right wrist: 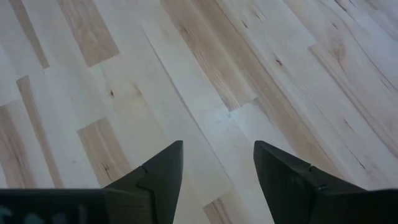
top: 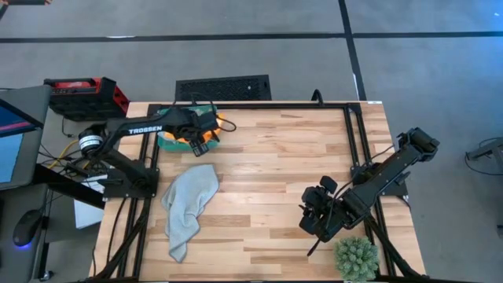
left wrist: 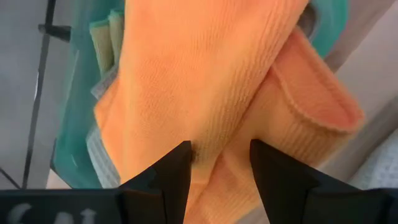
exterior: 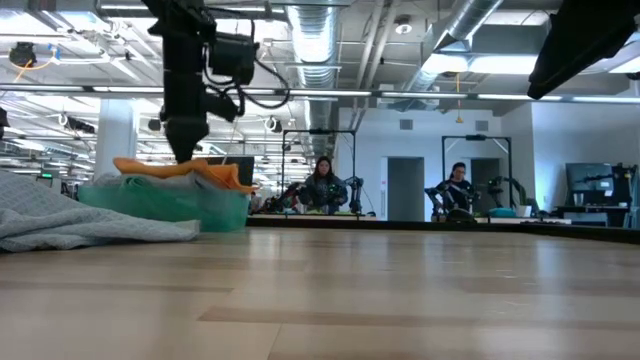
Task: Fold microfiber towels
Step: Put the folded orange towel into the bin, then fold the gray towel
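Note:
The bright orange towel (left wrist: 205,81) lies crumpled on top of a pile in the green tray (top: 167,141) at the table's far left. It also shows in the low view (exterior: 175,168). A light green towel (left wrist: 102,37) and a grey one (left wrist: 99,155) lie under it. My left gripper (left wrist: 217,165) is open and points down over the tray, with a ridge of orange cloth between its fingers. Another pale grey towel (top: 189,204) lies crumpled on the table, near left. My right gripper (right wrist: 217,165) is open and empty above bare wood, at the near right (top: 316,218). My left gripper comes at the orange towel from above, one finger (left wrist: 171,174) on each side of a raised fold (left wrist: 217,140) near the towel's middle. I cannot tell whether the fingers touch the cloth. The towel rests on the pile in the tray.
A spiky green plant ball (top: 356,258) sits at the near right corner, close to my right arm. A red and black box (top: 82,94) stands off the table's far left corner. The middle of the wooden table (top: 275,157) is bare. People sit in the room behind.

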Available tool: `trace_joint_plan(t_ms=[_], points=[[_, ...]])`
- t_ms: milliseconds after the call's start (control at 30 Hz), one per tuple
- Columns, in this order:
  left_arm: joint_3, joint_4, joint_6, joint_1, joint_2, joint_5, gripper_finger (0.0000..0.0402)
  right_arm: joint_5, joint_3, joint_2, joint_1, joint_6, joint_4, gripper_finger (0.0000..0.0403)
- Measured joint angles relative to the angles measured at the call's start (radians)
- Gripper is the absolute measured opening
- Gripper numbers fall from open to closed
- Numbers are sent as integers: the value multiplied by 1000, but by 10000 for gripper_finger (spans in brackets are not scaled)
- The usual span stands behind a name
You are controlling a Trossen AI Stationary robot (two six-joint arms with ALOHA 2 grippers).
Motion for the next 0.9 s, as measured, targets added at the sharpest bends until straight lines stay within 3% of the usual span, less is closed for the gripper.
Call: trace_joint_plan(t_ms=[267, 533, 733, 900], points=[[-105, 131, 15, 14, -1, -11, 157, 0, 0, 0, -9, -2, -3, 221], [-41, 128, -1, 0, -41, -92, 157, -2, 0, 0, -53, -28, -3, 221], [11, 65, -49, -78, -123, -84, 157, -3, 0, 0, -67, -69, -3, 221], [3, 50, -176, -217, -207, -29, 157, -3, 0, 0, -63, -69, -2, 221]])
